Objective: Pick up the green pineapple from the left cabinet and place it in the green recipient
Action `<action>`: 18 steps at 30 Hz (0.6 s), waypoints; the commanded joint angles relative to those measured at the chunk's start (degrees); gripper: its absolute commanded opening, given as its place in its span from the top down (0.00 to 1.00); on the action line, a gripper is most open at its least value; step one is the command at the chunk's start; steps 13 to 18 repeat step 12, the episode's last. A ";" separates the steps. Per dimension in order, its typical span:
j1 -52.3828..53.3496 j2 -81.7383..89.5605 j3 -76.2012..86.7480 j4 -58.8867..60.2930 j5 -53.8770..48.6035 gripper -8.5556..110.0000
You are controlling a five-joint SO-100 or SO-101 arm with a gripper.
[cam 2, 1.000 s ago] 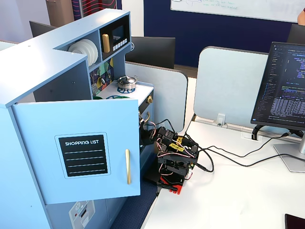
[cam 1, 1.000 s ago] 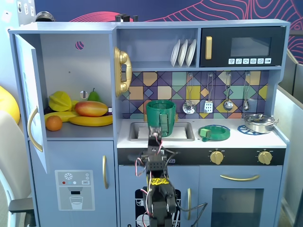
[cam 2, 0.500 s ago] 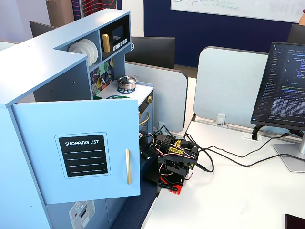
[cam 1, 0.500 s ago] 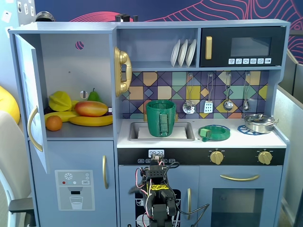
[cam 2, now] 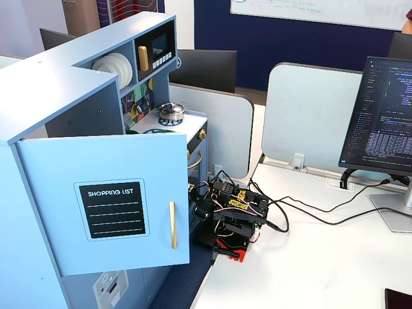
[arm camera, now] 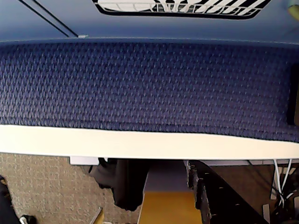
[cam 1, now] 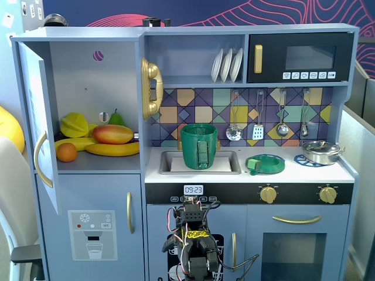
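Observation:
The left cabinet (cam 1: 94, 70) stands with its door (cam 1: 40, 123) swung open; the door also shows in a fixed view (cam 2: 103, 199). On its shelf lies a lime-green faceted fruit (cam 1: 74, 124) at the back left; I cannot make out a leafy top on it. The green recipient (cam 1: 199, 145), a tall dark green pot with a strap handle, stands in the sink. My arm (cam 1: 195, 237) is folded low in front of the kitchen, far below both. Its gripper (cam 1: 197, 266) points down. The wrist view shows only dark parts at the bottom edge, so its jaws are unclear.
Also on the shelf are a green pear (cam 1: 116, 119), a mango (cam 1: 112, 134), bananas (cam 1: 111, 150) and an orange (cam 1: 67, 152). A flat green dish (cam 1: 265, 164) and a steel pot (cam 1: 321, 151) sit on the counter. A monitor (cam 2: 386, 116) and cables (cam 2: 309, 212) are on the desk.

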 commanded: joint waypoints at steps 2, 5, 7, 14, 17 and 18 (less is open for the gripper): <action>-0.26 -0.53 0.09 9.76 1.93 0.59; 0.00 -0.53 0.09 9.93 4.04 0.59; 0.09 -0.53 0.09 9.93 4.92 0.60; 0.35 -0.53 0.09 9.93 5.36 0.61; 0.35 -0.53 0.09 9.93 5.36 0.61; 0.35 -0.53 0.09 9.93 5.36 0.61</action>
